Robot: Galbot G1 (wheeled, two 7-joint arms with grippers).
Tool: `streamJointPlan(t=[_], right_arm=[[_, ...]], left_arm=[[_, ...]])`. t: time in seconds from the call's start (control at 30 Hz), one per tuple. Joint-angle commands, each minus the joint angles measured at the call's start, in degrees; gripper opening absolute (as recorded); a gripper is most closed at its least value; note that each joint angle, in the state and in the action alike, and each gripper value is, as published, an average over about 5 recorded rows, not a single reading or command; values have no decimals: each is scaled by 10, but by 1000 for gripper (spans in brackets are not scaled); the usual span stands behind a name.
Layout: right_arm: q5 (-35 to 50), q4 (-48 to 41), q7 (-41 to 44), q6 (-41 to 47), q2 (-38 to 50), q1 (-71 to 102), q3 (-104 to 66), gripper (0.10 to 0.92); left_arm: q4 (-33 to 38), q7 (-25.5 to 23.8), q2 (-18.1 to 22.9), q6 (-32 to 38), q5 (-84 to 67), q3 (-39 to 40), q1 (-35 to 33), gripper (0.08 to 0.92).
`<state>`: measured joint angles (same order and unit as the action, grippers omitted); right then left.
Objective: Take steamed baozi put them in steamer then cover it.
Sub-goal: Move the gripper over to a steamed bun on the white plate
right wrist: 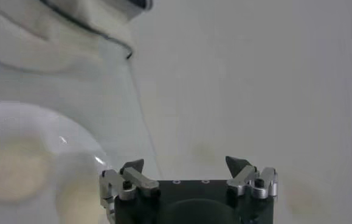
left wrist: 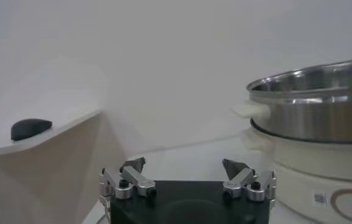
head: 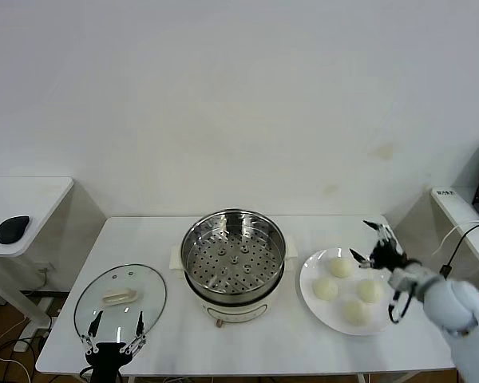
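Currently we see the right gripper spread wide (empty) above the steamed baozi, lower right; left gripper spread, lower left.

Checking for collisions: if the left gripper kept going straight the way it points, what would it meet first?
The left gripper, open, points across the cover; it would pass above the handle, so the wall probably comes first.

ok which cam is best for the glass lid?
Head view: the whole lid lies flat on the table left of the steamer, just ahead of the open left claw. The left wrist view shows only the steamer; the right wrist view shows no lid.
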<state>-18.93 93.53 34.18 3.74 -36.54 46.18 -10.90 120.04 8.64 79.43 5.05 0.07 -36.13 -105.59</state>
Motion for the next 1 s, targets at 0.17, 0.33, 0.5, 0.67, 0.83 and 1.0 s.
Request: streamJointPlan(t=[0.17,0.33,0.5,0.67,0.83,1.0], right_arm=[[93,-160,254,35,61,-457,506,823],[111,-173,290,56,47,-482,556,823],[105,-197,279,69,34,-470,563,823],[104,-228,253,70,6,-441,555,823],[104,-252,235,71,-36,-423,538,823],[91,-283,224,77,-75,-419,533,823]], left_arm=[[-8,12,0,14,0,-15,3,823],[-15,11,-2,14,-3,-19,6,823],[-17,10,-3,13,-3,-19,9,823],[-19,9,-3,14,-1,-22,11,823],[-20,8,-4,16,1,-27,8,823],[-22,8,-4,18,1,-33,5,823]])
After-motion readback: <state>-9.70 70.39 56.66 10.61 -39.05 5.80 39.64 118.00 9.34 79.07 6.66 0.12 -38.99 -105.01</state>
